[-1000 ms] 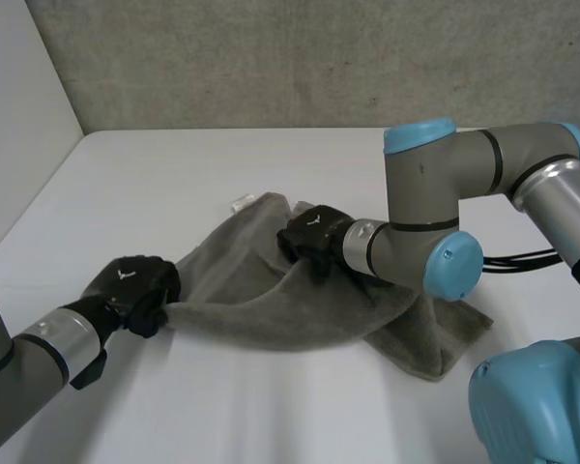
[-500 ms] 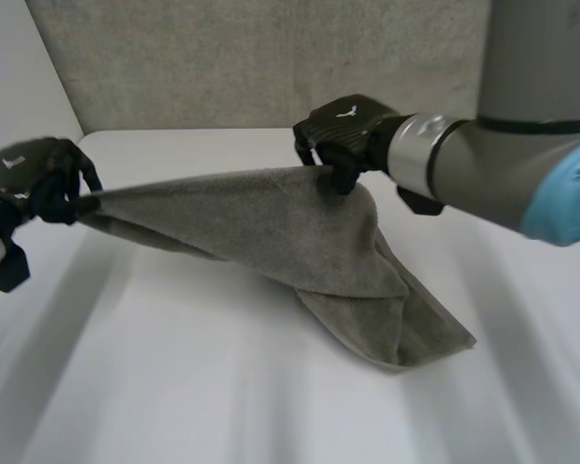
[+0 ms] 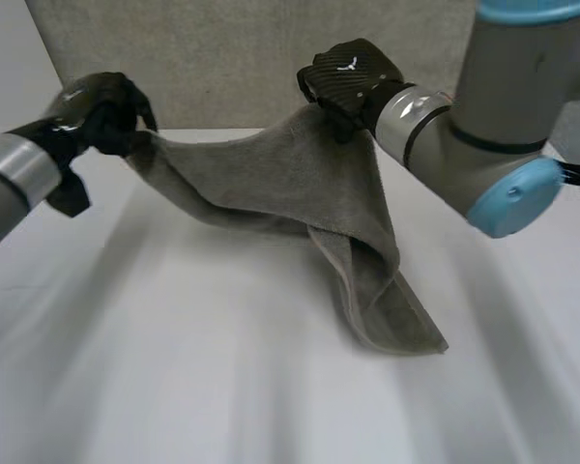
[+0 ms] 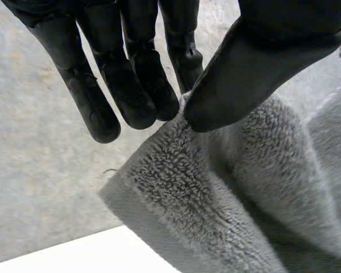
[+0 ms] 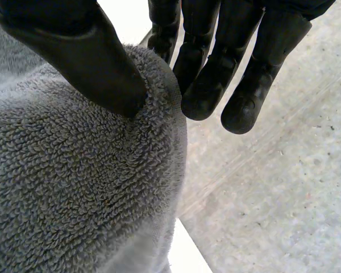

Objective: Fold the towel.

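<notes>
A grey terry towel (image 3: pixel 271 179) hangs stretched between my two hands above the white table (image 3: pixel 174 367). Its lower part droops in folds and its bottom end (image 3: pixel 396 324) rests on the table. My left hand (image 3: pixel 101 114) is raised at the far left, and its thumb (image 4: pixel 256 62) pinches a towel corner (image 4: pixel 182 165) against the fingers (image 4: pixel 142 85). My right hand (image 3: pixel 346 79) is raised at the far middle. There its thumb (image 5: pixel 85 57) pinches another corner of the towel (image 5: pixel 74 170) against the fingers (image 5: pixel 207 74).
A grey concrete wall (image 3: pixel 232 58) stands close behind both hands at the table's far edge. My right arm (image 3: pixel 483 135) reaches across the right side above the table.
Both hands have lifted the towel off the table and carried it up toward the wall. The towel went from lying crumpled to hanging stretched, with just its lower end on the table.
</notes>
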Controlling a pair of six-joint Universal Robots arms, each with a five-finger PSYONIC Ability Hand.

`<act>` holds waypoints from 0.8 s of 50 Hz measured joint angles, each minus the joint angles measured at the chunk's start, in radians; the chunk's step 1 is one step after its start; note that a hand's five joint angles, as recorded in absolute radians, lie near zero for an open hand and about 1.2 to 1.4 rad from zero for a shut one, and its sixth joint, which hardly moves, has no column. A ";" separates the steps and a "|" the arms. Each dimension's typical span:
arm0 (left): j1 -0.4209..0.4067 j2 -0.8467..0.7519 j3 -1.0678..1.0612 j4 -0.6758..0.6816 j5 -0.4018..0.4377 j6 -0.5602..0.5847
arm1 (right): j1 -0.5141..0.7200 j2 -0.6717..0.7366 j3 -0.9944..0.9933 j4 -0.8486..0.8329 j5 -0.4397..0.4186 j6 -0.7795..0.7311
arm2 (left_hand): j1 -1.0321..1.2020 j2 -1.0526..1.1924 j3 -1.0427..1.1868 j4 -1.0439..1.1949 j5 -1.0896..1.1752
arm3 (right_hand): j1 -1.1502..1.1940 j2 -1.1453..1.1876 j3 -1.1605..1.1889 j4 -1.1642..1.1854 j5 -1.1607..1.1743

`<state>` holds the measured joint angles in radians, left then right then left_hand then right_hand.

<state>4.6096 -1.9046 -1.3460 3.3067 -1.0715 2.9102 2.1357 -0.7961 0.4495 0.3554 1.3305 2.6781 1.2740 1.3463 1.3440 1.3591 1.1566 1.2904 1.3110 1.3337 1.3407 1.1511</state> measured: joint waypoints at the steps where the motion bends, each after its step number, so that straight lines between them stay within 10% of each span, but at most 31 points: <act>1: -0.007 -0.015 0.019 -0.001 -0.005 0.000 | 0.001 0.011 -0.012 -0.012 0.004 -0.001 | 0.000 0.000 0.000 0.000 0.000 | 0.002 0.000 0.000 0.000 0.000; 17: -0.070 -0.145 0.611 0.007 -0.327 -0.004 | 0.028 0.084 -0.269 -0.617 0.081 0.013 | 0.003 0.000 0.000 0.000 0.000 | 0.007 0.001 0.000 0.000 0.000; 32: -0.065 -0.094 0.088 0.119 -0.161 0.033 | 0.054 0.154 -0.114 0.084 0.032 -0.219 | 0.003 0.001 0.001 0.000 0.000 | 0.007 0.009 0.000 0.001 0.003; 40: -0.052 -0.095 -0.186 0.156 -0.087 0.173 | 0.064 0.142 0.049 0.175 0.033 -0.193 | 0.003 0.001 0.001 0.000 0.000 | 0.007 0.009 0.000 0.001 0.003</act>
<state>4.5575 -1.9993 -1.5317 3.4629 -1.1580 3.0834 2.2001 -0.6541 0.4985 0.5301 1.3633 2.4856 1.2770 1.3471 1.3449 1.3591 1.1568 1.2976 1.3201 1.3338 1.3416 1.1541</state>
